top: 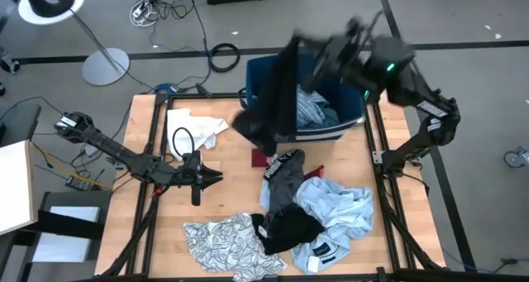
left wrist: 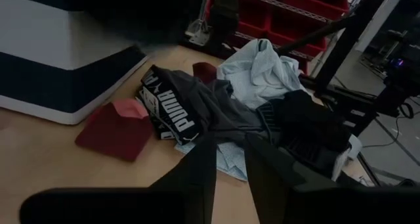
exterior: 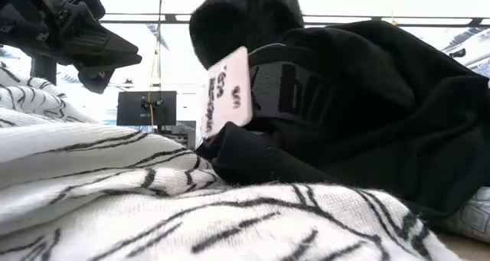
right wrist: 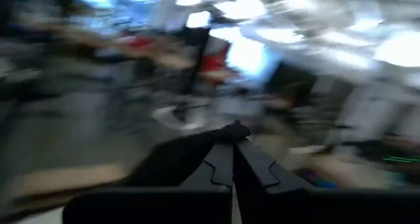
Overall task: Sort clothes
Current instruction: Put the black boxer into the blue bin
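Black fabric, a long garment [top: 277, 92], is hung from the right gripper [top: 331, 54], clamped shut on one end above the dark blue bin [top: 351, 108], with its lower part draped over the bin's front edge. Soft, light, limp behaviour is expected; a bunched fold is the best hold. The left gripper [top: 216, 177] is held partly open over bare table, beside the remaining pile [top: 314, 212].

So much fabric here: a black garment [top: 274, 92] hanging over a dark blue bin [top: 345, 121] with a white stripe, a blue-and-white striped piece [top: 312, 108] inside it, a small dark red piece [left wrist: 117, 127], a light blue shirt [top: 340, 206], a grey waistband piece [left wrist: 190, 109] with white lettering, and a white cloth with black leaf print [top: 227, 241] on the pale wood table [top: 223, 187].
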